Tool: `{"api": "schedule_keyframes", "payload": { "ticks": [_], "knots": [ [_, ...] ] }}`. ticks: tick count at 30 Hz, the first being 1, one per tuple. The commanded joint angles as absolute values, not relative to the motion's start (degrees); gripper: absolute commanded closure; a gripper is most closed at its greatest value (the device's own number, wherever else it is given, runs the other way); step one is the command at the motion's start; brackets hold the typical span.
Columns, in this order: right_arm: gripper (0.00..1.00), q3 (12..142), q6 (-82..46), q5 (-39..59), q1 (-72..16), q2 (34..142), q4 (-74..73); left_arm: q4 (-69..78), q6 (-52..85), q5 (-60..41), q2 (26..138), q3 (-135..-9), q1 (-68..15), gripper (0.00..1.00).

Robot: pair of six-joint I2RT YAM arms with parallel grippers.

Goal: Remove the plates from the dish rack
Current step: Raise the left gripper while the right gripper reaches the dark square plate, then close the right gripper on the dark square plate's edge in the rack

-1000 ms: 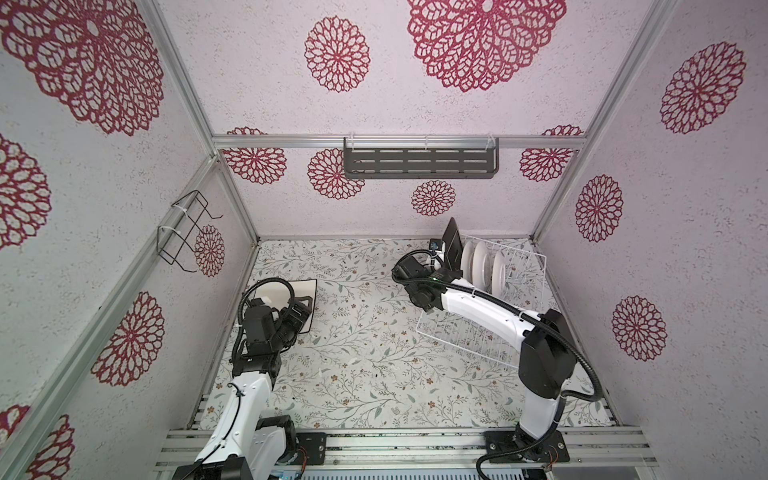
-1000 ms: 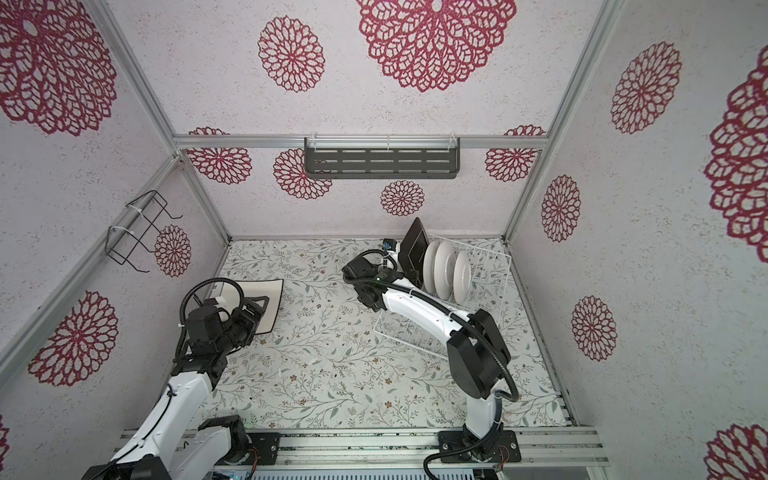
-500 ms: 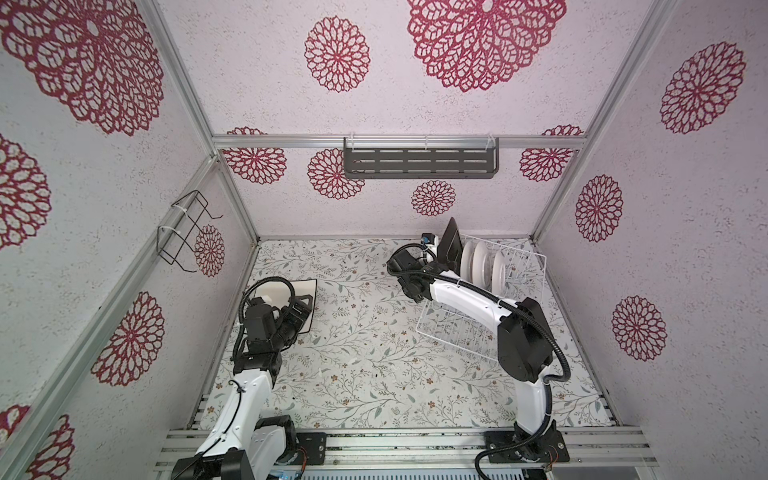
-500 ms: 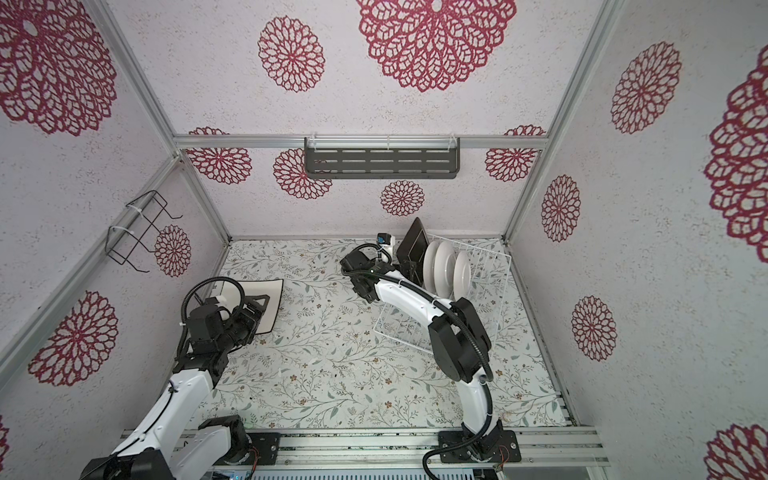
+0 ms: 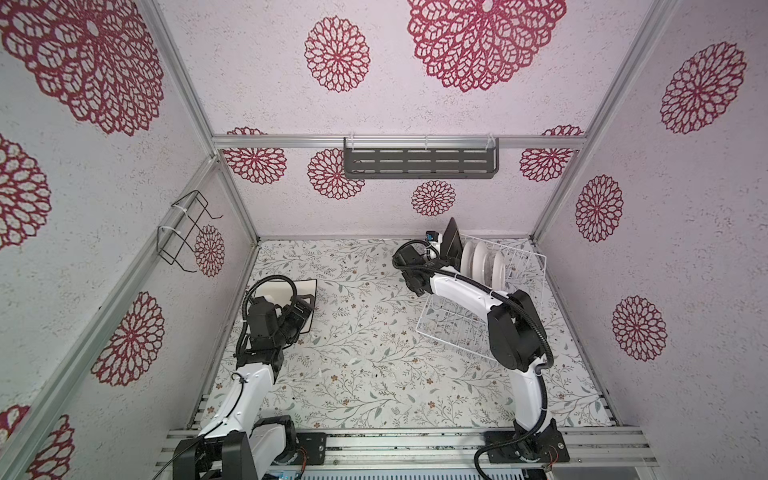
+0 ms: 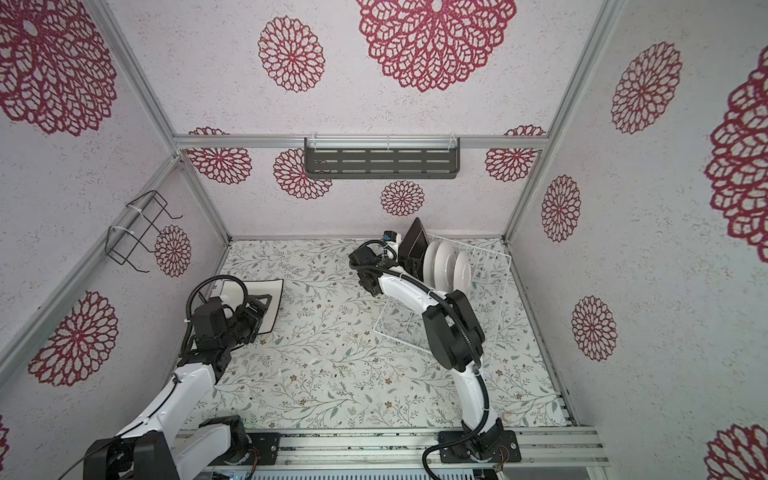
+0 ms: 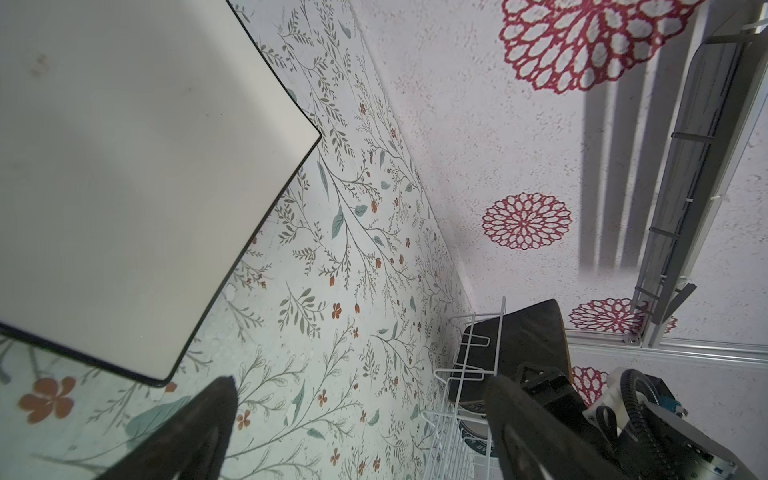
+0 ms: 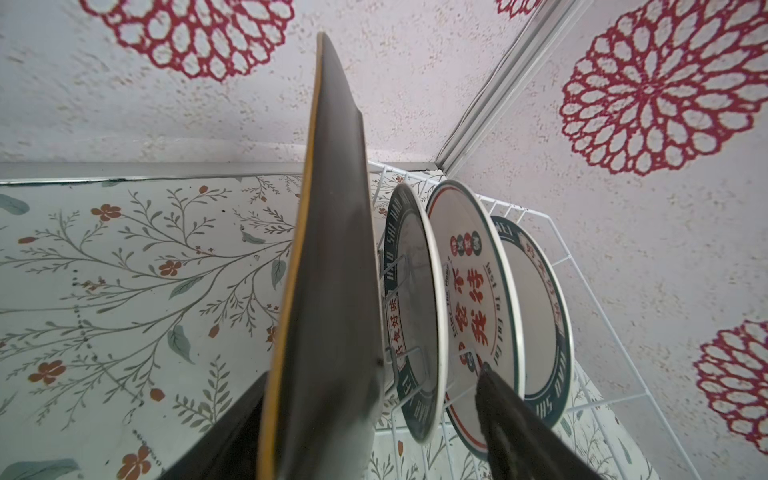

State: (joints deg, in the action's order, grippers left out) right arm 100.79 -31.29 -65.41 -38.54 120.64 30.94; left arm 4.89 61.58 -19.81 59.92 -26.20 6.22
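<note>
Floral-print worktop (image 5: 365,332) carries the dish rack (image 5: 449,328) at far right. Within the last second the right fingers (image 8: 511,411) have pushed in and begun narrowing astride the square black plate (image 8: 332,270), with a gap on one side (no clamp yet), so its lift looks next. Three round plates (image 8: 473,291) stand behind it; one teal rim reads "HAO SHI", another plate "Just To". The left fingers (image 7: 195,428) gape empty beside the white square plate (image 7: 124,166), which lies flat on the worktop.

Edge-on black square plate (image 8: 332,270) between spread claw (image 8: 374,370), 3 round plates (image 8: 469,291) upright in wire rack (image 8: 597,307)
</note>
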Motion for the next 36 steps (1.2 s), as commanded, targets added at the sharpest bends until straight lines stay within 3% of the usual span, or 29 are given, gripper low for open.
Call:
{"api": "schedule_keyframes", "payload": {
  "ticks": [1,36],
  "knots": [
    [0.27,103.5,-29.1,-68.0,-38.0,121.2,28.7,6.6,61.4,-19.2,59.9,-27.3,5.6,0.03],
    [0.54,105.7,-28.3,-70.1,-36.6,124.7,26.3,4.8,61.4,-19.0,58.7,-28.0,5.4,0.03]
  ]
}}
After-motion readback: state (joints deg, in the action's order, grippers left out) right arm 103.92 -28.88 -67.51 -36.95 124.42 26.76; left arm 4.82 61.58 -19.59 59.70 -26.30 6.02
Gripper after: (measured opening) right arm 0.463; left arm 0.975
